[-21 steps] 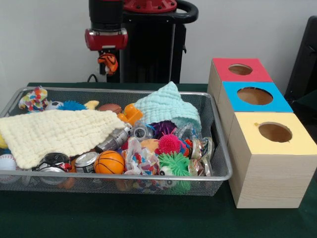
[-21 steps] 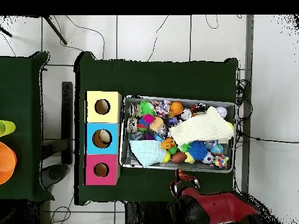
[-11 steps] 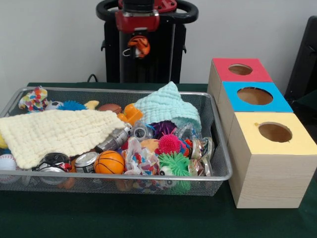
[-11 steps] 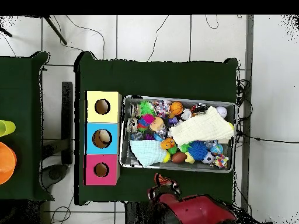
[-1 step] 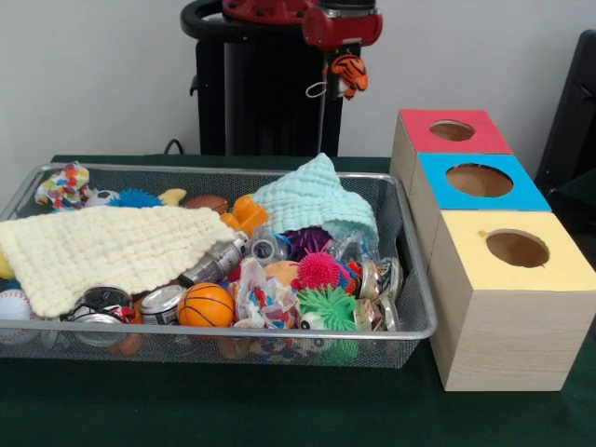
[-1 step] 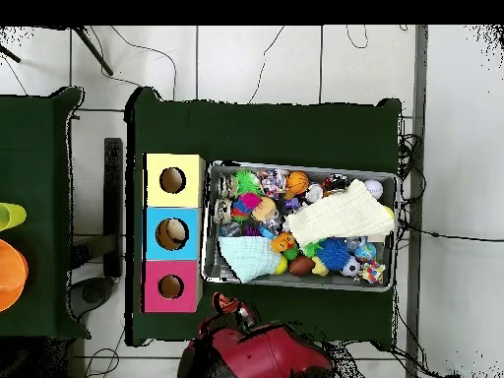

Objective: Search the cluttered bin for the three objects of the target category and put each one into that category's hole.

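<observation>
**A:** Where's the target?

**B:** Small orange-and-black striped toy (image 5: 348,74), tiger-like. It hangs in my pincer (image 5: 341,67), which is clamped on it, up in the air behind the bin's far right corner and short of the red box. From overhead the pincer (image 6: 228,304) sits off the bin's edge, near the red box's corner; I can just make out the toy there.

**A:** Boxes?

**B:** Three wooden ones in a row, touching, just beside the bin: red-topped box (image 5: 451,136), blue-topped box (image 5: 478,182), yellow-topped box (image 5: 510,298). One round hole each. Overhead shows something pale inside the blue box's hole (image 6: 172,233); the other two look dark.

**A:** Bin contents?

**B:** Wire mesh bin (image 5: 410,279), cluttered. Yellow cloth (image 5: 107,250) draped over the left half, mint cloth (image 5: 317,200) bunched at the back right. Mini basketball (image 5: 206,304) at the front, pink spiky ball (image 5: 319,270), green spiky ball (image 5: 328,307), baseball (image 5: 13,304) at the front left corner, metal cans (image 5: 160,300) beside the basketball.
</observation>
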Robot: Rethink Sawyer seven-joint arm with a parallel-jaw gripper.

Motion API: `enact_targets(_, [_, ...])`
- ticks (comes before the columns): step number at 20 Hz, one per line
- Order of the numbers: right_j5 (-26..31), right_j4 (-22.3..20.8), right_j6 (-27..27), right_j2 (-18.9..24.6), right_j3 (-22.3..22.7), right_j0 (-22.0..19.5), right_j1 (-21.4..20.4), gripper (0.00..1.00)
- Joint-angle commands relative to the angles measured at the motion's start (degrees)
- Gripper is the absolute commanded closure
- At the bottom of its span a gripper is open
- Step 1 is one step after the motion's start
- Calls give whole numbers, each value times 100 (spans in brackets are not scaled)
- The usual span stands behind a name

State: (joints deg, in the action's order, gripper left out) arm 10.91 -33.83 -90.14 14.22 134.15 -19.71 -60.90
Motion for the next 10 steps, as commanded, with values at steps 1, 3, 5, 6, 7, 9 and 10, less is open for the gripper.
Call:
enact_targets(1, [323,480,-1241,-366,276,265,-77,100])
enact_targets(3, [239,579,-1272,-426,325,383,-57,100])
enact_targets(5, [150,639,-1362,-572,325,586,2,100])
enact_targets(6, [68,660,-1464,-706,307,762,77,100])
enact_targets(7, [-4,688,-1578,-859,259,963,170,100])
enact_targets(9, [-176,868,-1794,-1091,238,1385,336,100])
enact_targets(10, [-263,958,-1903,-1207,227,1596,419,100])
